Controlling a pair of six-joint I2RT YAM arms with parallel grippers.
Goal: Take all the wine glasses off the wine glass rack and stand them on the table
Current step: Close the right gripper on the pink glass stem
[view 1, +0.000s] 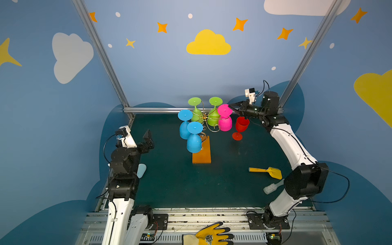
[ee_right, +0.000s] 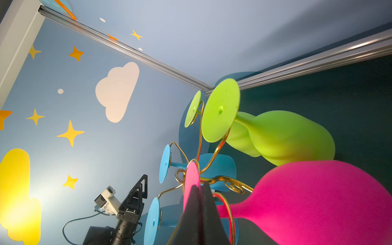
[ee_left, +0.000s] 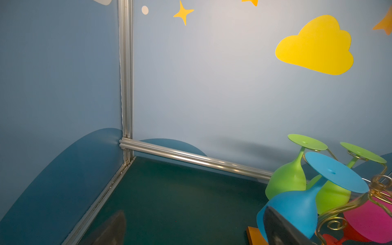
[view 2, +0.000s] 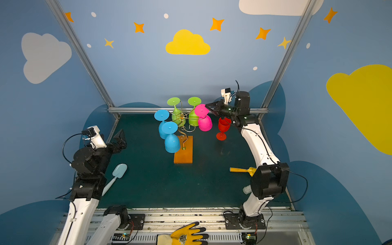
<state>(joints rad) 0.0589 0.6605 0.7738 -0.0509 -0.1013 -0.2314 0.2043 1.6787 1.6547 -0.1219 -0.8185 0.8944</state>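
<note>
Pink wine glass foot between clamped right fingers; left fingers wide, empty; green mat

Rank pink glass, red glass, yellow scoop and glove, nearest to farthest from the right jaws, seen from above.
1. Pink glass, hanging on the rack.
2. Red glass, standing beside it.
3. Yellow scoop, table's right.
4. Glove, front edge.
</note>
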